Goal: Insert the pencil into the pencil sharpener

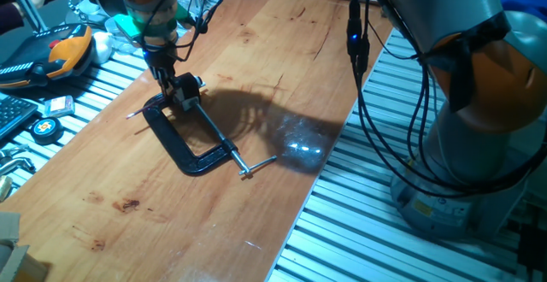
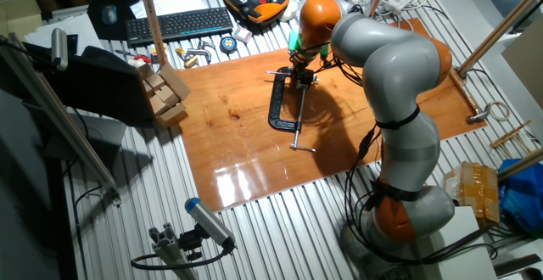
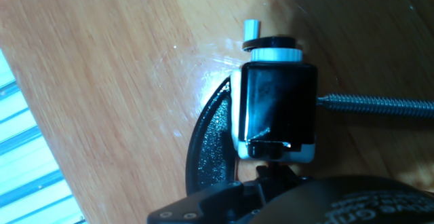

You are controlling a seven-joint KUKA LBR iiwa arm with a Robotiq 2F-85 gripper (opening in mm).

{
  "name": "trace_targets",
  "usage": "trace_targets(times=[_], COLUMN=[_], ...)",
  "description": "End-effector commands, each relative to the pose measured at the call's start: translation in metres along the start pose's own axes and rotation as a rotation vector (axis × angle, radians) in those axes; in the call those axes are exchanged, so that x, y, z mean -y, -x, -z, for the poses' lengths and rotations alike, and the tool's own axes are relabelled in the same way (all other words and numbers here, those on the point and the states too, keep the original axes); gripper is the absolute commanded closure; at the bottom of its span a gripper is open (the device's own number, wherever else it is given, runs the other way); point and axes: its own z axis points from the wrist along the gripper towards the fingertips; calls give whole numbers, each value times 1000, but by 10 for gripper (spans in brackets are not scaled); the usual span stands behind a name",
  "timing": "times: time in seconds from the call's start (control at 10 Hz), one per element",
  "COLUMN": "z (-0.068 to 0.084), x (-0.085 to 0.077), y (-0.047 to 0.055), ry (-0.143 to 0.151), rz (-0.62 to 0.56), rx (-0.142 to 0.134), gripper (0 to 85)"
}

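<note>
Hovering low at upper left of one fixed view, gripper [image 1: 168,75] right beside pencil sharpener [image 1: 189,87], clamped in black C-clamp [image 1: 184,137] on wooden board [image 1: 256,77]. Fingers closed on pencil. Thin pencil [image 1: 137,112] poking out left of clamp. Sharpener [image 3: 278,102] filling centre of hand view.

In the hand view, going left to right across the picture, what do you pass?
Metal slats at the table's edge → bare wooden board → curved black clamp frame → pencil sharpener → the clamp's threaded screw rod.
</note>
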Motion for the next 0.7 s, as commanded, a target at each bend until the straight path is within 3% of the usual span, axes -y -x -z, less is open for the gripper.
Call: trace_targets(times=[0.0, 0.1, 0.3, 0.6], z=[0, 0, 0, 5], x=[0, 0, 0, 0], y=[-1, -1, -2, -3], ry=[0, 1, 3, 4], rz=[3, 4, 3, 12], rx=[0, 1, 2, 0], gripper=[510, 510, 170, 170])
